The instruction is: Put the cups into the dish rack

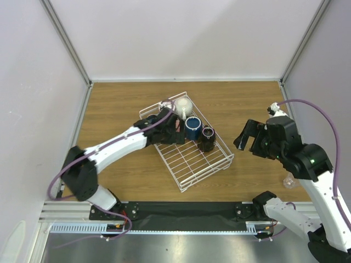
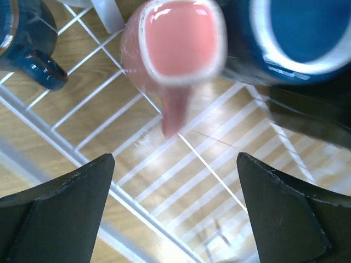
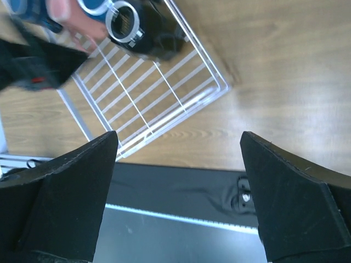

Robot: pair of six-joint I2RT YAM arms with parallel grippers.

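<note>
The white wire dish rack (image 1: 193, 164) lies slanted mid-table. In it stand a cream-white mug (image 1: 182, 104), a navy blue mug (image 1: 192, 127) and a black mug (image 1: 207, 138). My left gripper (image 1: 173, 134) hangs over the rack's left part, open and empty. In the left wrist view my gripper (image 2: 175, 211) is open above the rack's wires (image 2: 137, 164). Just ahead of it are a salmon-pink mug (image 2: 178, 46), a blue mug (image 2: 296, 33) and a dark navy mug (image 2: 27, 49). My right gripper (image 1: 249, 139) is open and empty, right of the rack. It also shows in the right wrist view (image 3: 178, 192).
The right wrist view shows the rack's near corner (image 3: 159, 98), the black mug (image 3: 134, 27) and the black mat (image 3: 181, 186) at the table's front edge. A small clear object (image 1: 288, 181) sits at the right by my right arm. Grey walls close the sides and back.
</note>
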